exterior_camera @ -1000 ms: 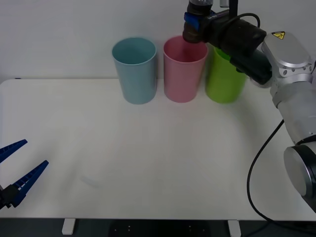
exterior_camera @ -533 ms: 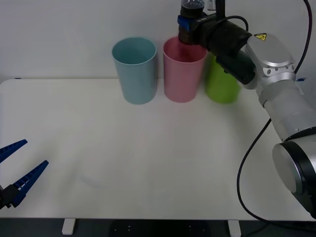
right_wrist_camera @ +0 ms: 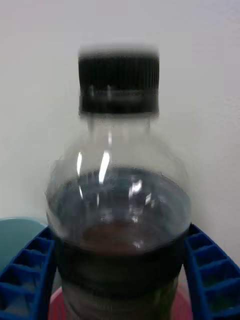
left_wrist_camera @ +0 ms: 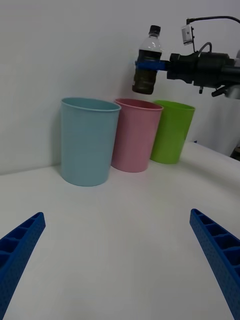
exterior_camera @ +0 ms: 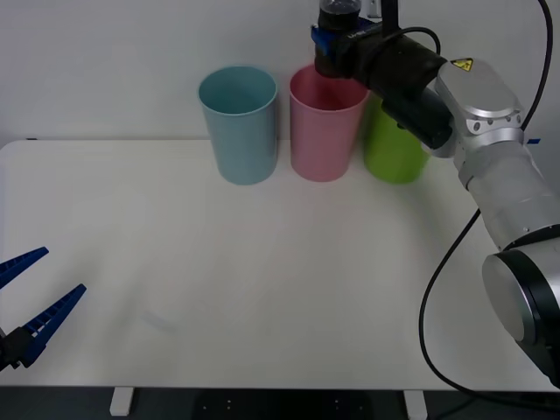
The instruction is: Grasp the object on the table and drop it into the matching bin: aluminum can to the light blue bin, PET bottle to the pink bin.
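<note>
While over rim: right gripper [exterior_camera: 331, 39] releasing PET bottle [exterior_camera: 338, 35], above pink bin [exterior_camera: 325, 122] near table's [exterior_camera: 262, 280] far edge.
Release: centre first, then part fingers.
Left gripper [exterior_camera: 31, 297]: wide, near-left corner.

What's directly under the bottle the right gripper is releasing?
The pink bin stands below the PET bottle, which the right gripper is releasing upright above its rim, not touching. The bin's bottom is hidden by its wall. The left gripper waits open near the table's front edge.

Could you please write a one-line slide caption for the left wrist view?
Right gripper releases the bottle above the pink bin.
</note>
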`<state>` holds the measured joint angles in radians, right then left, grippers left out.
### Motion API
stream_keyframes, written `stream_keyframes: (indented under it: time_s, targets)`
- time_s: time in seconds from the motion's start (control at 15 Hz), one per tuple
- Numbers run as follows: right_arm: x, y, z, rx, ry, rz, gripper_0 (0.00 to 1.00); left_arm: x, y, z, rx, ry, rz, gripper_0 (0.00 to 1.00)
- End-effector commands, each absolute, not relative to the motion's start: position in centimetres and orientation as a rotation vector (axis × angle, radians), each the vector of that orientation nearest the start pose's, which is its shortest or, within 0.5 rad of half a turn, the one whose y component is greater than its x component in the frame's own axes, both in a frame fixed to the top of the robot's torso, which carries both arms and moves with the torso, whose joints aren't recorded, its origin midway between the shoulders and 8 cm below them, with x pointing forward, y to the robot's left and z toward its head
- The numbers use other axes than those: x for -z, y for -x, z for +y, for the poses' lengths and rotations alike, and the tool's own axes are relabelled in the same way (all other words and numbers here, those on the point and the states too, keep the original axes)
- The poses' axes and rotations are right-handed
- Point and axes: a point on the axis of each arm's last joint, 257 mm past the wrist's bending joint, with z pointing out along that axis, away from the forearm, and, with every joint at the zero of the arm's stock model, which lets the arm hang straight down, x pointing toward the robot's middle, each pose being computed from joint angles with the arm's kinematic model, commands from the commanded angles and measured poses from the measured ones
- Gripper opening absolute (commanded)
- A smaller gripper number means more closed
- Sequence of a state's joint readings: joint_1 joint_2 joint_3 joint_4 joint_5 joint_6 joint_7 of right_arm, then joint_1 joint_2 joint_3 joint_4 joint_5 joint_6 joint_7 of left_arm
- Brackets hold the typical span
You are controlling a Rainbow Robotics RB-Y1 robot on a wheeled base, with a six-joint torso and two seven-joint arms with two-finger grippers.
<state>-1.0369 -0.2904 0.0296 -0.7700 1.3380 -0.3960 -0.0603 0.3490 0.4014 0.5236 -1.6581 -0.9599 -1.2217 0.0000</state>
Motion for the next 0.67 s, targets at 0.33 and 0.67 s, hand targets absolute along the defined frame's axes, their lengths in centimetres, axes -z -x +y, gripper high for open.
stream_keyframes:
  time_s: [0.33,0.67]
  targets:
    - [-3.4,-71.9,-8.8,-0.379,0.492,1.328,1.00,16.9,-34.2,33.0,0.567,-0.465,1.441,1.00]
    - [-2.7,-69.0,-10.9,-0.372,0.525,1.273,1.00,16.9,-34.2,33.0,0.567,-0.465,1.441,1.00]
